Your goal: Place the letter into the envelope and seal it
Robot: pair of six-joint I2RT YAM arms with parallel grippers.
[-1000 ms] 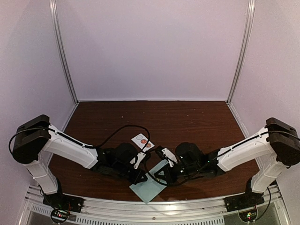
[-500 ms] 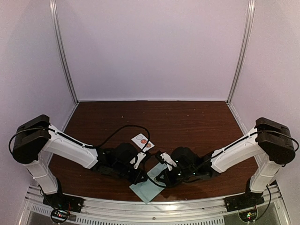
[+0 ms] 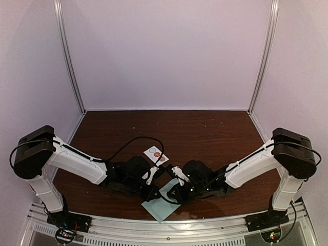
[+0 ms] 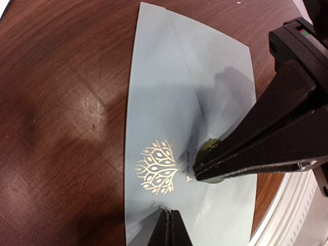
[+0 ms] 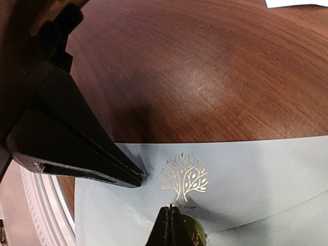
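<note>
One envelope [image 4: 174,77] lies at the counter's [image 4: 61,102] near middle edge, where the left tool [image 4: 169,225] and right tool [image 5: 171,218], both closed and empty, press their tips onto it, the right on one gold seal [image 4: 208,147].

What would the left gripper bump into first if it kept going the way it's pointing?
The envelope. The left gripper, jaws shut, seems to touch its blue paper right beside the gold tree; depth is unclear, so a tiny gap is possible.

A fixed camera, high at the near edge, looks down over the whole table [image 3: 205,133]. Two wrist cameras, very close, look from opposite sides at one envelope [image 4: 169,92] and its gold tree emblem [image 5: 183,175].
</note>
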